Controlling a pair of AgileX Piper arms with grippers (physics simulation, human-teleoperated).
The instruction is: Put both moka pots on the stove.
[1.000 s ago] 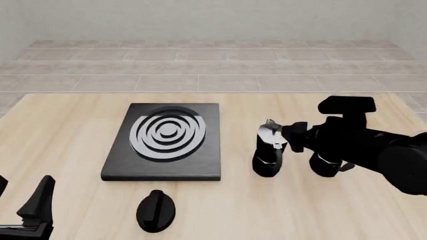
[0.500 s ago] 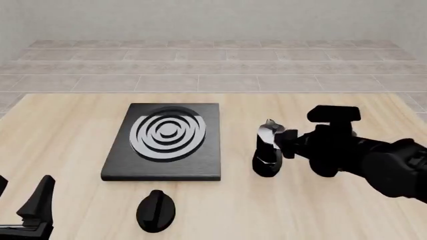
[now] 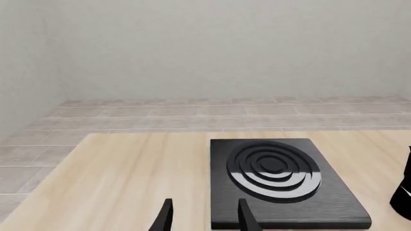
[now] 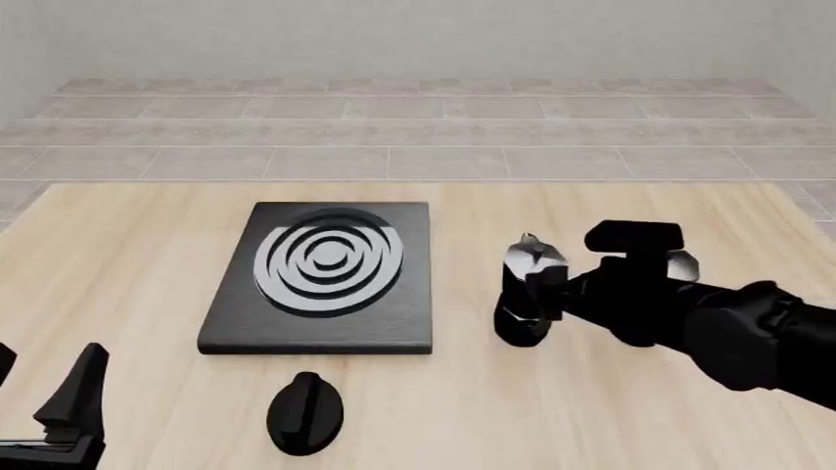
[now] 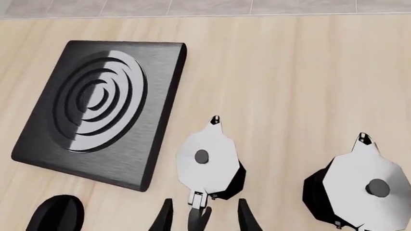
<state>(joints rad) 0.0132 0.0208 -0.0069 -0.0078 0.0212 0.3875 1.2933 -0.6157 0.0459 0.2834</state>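
Observation:
Two black moka pots with silvery lids stand upright on the table, right of the stove (image 4: 327, 279). The nearer moka pot (image 4: 526, 294) (image 5: 209, 161) turns its handle toward my right gripper (image 4: 549, 297) (image 5: 204, 219), which is open with a finger on each side of that handle. The second moka pot (image 5: 359, 187) stands beside it; in the front view my right arm hides all but part of its lid (image 4: 679, 262) and black base. Nothing rests on the stove (image 5: 96, 108) (image 3: 276, 178). My left gripper (image 4: 46, 401) (image 3: 204, 221) hangs open and empty at the near left.
A black oval knob (image 4: 304, 413) (image 5: 61, 216) lies on the table in front of the stove. The table's far edge borders a tiled floor and a plain wall. The edge of one pot (image 3: 403, 202) shows in the left wrist view.
My right arm has moved left and lower, bringing its fingers up to the nearer pot's handle. Both pots and the left arm have stayed still.

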